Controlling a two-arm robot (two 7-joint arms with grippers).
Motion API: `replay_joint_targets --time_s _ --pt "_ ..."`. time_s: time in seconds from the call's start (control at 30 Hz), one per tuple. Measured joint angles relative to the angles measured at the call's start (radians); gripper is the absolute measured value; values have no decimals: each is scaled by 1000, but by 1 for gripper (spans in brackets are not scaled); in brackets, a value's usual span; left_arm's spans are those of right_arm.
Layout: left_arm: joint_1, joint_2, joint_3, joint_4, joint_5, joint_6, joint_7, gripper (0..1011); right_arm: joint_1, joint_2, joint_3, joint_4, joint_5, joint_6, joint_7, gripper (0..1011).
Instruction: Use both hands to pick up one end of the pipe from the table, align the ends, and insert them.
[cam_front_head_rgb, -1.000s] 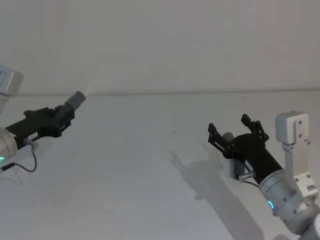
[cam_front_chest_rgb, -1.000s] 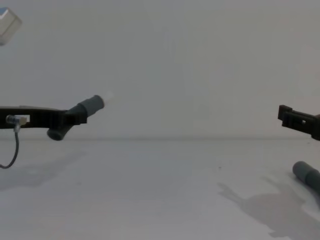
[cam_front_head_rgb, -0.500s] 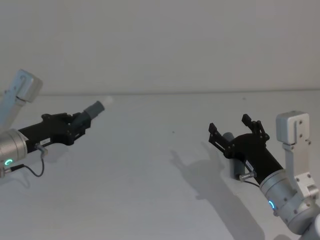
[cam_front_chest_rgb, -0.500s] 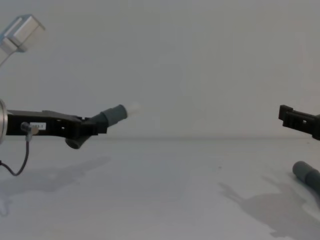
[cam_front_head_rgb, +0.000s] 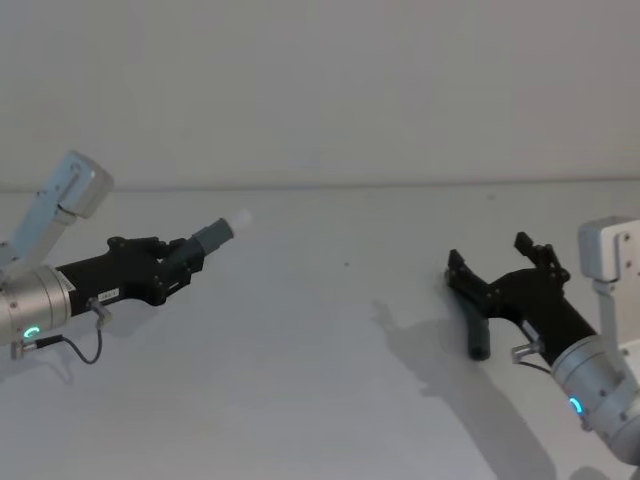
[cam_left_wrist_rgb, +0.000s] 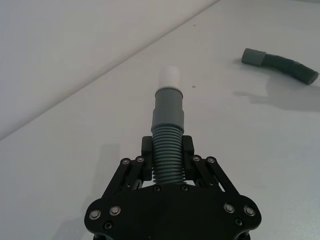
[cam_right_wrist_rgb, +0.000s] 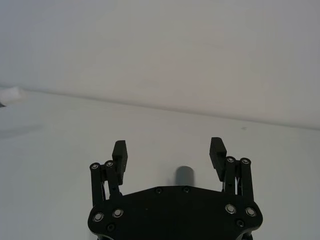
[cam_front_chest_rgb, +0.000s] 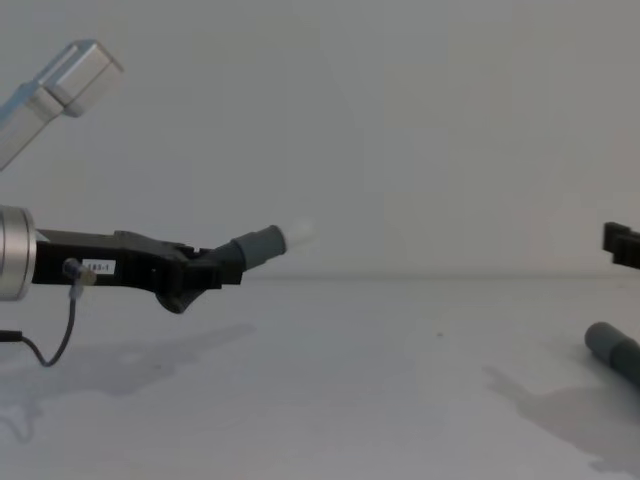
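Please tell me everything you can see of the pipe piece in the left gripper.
The held pipe piece is a short dark grey hose with a corrugated, plastic-looking body, a smooth lighter grey cuff and a narrower whitish tip. The left gripper is shut on the corrugated part just behind the cuff. It is off the white table, tip pointing toward the robot's right and slightly upward. Nothing else touches it.
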Motion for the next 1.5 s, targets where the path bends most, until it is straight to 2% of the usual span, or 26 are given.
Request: replay_joint_targets --time_s 0.27,0.57,0.7,0.9,1.27,1.5 --pt "-4 4 18 0 8 -24 -5 307 2 23 40 -27 17 99 -5 1002" --pt "-10 4 26 -3 13 -50 8 307 35 42 59 -35 38 217 4 1002" --pt "-12 4 28 -3 13 -56 12 307 46 47 63 -36 43 249 9 1002" --pt "-13 3 30 -4 14 -63 18 307 57 52 67 -37 49 283 15 1002" --pt "-15 2 31 -5 14 -69 23 307 72 52 63 -21 46 295 28 1002" --pt "-15 2 32 -5 14 -71 24 307 98 54 52 3 44 342 42 1002"
